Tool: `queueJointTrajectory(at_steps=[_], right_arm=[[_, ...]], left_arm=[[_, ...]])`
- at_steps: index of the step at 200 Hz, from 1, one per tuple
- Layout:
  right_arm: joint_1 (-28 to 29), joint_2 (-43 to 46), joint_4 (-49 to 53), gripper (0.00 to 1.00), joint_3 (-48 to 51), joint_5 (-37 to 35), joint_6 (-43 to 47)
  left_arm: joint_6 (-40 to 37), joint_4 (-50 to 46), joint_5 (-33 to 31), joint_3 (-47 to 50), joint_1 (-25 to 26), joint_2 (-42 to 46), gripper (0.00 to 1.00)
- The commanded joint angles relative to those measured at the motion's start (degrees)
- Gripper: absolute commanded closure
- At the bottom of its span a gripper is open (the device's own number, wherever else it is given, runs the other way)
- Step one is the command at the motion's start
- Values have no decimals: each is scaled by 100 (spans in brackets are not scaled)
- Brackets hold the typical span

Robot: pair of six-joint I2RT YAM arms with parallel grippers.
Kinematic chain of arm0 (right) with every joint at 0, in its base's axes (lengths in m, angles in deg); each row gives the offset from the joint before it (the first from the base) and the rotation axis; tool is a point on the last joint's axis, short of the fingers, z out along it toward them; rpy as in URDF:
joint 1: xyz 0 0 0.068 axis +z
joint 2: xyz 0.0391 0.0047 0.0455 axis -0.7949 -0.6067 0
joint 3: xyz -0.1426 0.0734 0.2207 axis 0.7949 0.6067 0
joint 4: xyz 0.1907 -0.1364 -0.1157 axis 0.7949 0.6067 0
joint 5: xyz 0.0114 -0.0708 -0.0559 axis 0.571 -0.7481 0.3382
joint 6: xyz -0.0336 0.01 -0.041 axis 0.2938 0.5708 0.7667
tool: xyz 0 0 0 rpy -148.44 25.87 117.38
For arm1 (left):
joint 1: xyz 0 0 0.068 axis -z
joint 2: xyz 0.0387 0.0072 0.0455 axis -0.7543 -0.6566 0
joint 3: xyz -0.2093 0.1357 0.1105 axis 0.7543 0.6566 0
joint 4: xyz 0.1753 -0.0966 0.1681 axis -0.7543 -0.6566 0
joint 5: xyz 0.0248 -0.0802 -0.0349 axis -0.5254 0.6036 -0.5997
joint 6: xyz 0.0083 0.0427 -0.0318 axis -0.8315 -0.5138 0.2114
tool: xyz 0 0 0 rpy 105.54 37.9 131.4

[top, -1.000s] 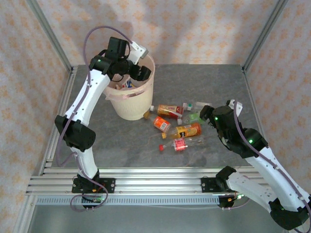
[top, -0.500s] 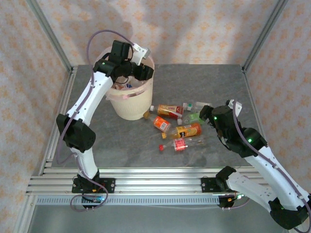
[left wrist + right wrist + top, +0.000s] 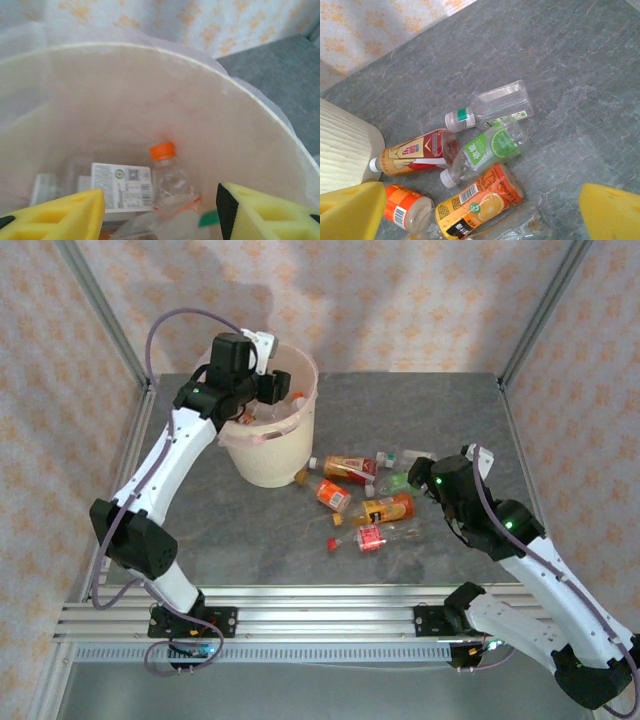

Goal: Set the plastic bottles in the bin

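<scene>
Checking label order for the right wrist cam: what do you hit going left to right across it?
bin → red-label bottle → lime-label bottle. The clear bottle and orange-label bottle overlap the lime one sideways, so left out.

Plastic bottles [image 3: 388, 508] lie scattered beside the upright bin [image 3: 270, 462].

cream bin [image 3: 270, 455], grey veined table [image 3: 570, 75], plastic bottles [image 3: 480, 197] labelled orange, red and lime green.
</scene>
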Motion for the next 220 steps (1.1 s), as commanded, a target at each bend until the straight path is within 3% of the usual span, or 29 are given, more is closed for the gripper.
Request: queueJointTrajectory(at_steps=[1, 36, 94, 143, 172, 220], right_arm=[[-5, -35, 176, 1, -46, -10, -56], [-5, -106, 317, 1, -72, 117, -204], [-5, -274, 814, 1, -55, 559, -519], [-4, -301, 623, 1, 563, 1307, -1142], [-5, -227, -163, 1, 1285, 1948, -1727], [9, 24, -1334, 1, 2213, 2398, -2510]], left_arm=[[183, 152, -410, -77, -32, 386, 39], [391, -393, -553, -84, -29, 687, 48], [657, -1277, -678, 249, 36, 1006, 74], [750, -1141, -611, 624, 137, 779, 74], [793, -1018, -661, 726, 146, 601, 74], [880, -879, -705, 665, 138, 323, 72]])
